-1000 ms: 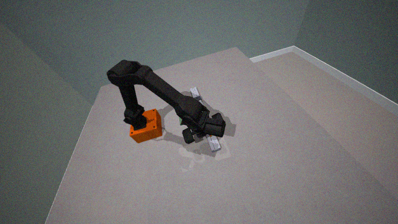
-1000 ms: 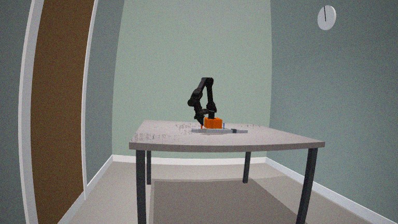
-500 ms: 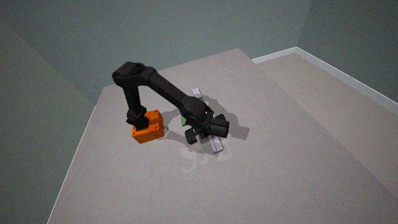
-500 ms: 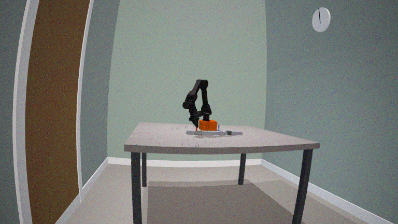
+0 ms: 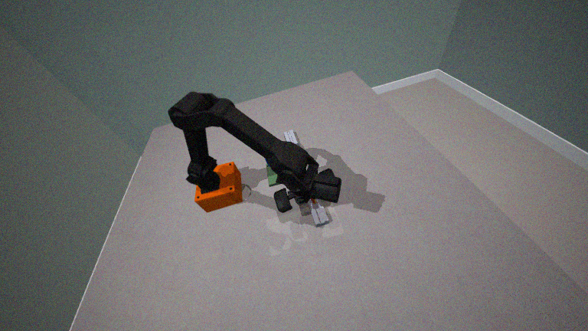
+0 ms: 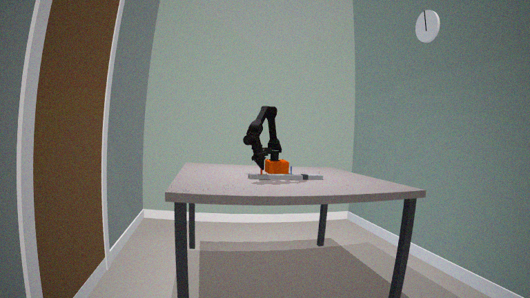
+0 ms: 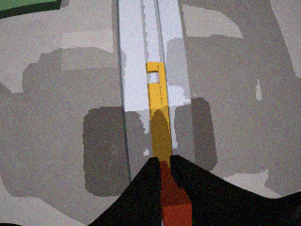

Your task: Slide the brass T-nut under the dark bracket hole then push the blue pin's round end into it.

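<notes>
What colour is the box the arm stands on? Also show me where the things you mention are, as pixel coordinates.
Bright orange [image 5: 219,201] [image 6: 277,167]; the top view shows it best.

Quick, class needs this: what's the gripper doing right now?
Gripper: closed on the orange handle of the brass T-nut.

Counter: pale grey-pink top [image 5: 412,240] [image 6: 297,196] [image 7: 263,28], slab-edged, raised on dark legs, crossed by shadows and lighter patches.
Rail: silvery aluminum length [image 5: 319,215] [image 6: 281,176] [image 7: 134,42], slotted lengthwise, lying flat on the counter.
Bracket: dark piece [image 6: 304,176], seated on the rail, nearer one end than the other.
Tray: green [image 5: 272,177] [image 7: 28,7], set down beside the rail, apart from it, partly hidden in the top view.
Base: orange block [image 5: 223,201] [image 6: 277,166], standing on the counter, well apart from the rail.
</notes>
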### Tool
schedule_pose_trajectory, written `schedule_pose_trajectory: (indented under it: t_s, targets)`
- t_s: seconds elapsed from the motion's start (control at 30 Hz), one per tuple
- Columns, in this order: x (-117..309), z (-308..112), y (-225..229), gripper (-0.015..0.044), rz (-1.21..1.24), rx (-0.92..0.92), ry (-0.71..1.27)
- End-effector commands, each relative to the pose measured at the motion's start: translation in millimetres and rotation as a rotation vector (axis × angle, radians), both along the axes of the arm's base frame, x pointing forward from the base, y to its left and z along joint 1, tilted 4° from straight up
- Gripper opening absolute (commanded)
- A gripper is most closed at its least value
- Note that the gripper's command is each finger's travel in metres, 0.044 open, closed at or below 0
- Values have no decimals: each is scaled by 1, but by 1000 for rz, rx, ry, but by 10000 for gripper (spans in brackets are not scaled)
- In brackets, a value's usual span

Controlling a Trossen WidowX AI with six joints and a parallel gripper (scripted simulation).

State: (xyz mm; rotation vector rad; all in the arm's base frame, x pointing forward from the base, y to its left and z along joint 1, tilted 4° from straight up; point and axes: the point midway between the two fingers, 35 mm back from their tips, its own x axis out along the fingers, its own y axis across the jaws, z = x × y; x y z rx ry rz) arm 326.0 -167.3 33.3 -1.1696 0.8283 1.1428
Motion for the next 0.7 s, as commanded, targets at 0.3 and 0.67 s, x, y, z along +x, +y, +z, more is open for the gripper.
schedule_pose_trajectory:
  t_s: [0.3, 0.67]
  targets:
    - [2, 1, 0, -150, -7, 0, 30]
    - [3, 1, 0, -150, -8, 0, 53]
